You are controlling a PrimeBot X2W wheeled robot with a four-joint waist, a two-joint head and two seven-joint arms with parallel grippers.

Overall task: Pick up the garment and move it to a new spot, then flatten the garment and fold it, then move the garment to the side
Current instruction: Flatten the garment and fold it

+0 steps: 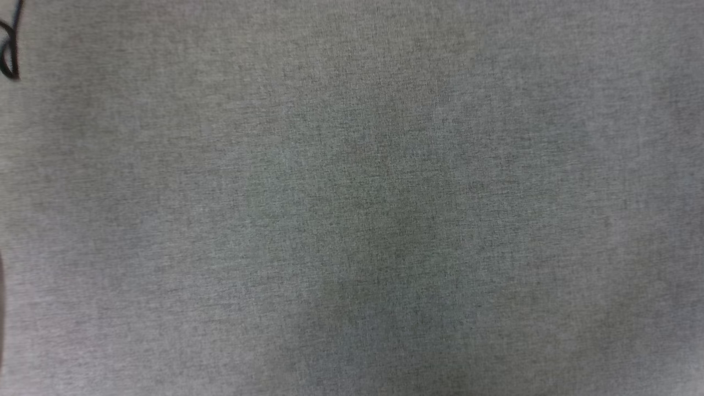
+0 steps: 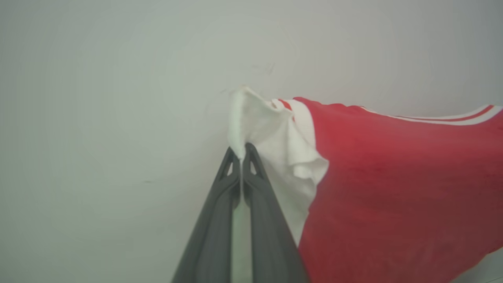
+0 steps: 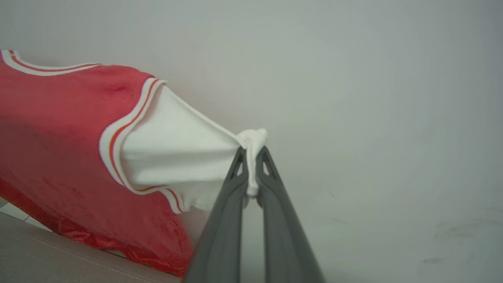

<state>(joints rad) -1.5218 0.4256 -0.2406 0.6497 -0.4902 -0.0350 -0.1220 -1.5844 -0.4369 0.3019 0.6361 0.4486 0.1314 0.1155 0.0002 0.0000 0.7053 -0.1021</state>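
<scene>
The garment is a red jersey with white sleeves and red-and-white striped trim, stretched between both arms in the air. In the left wrist view my left gripper is shut on the bunched edge of one white sleeve. In the right wrist view the garment hangs to the left, and my right gripper is shut on the tip of the other white sleeve. The red body sags below and between the two grips. Any lettering is hidden.
The head view looks down on a grey woven table cover, with a thin black cable at its top left corner. A pale plain wall stands behind the garment. A grey surface edge shows below the hanging hem.
</scene>
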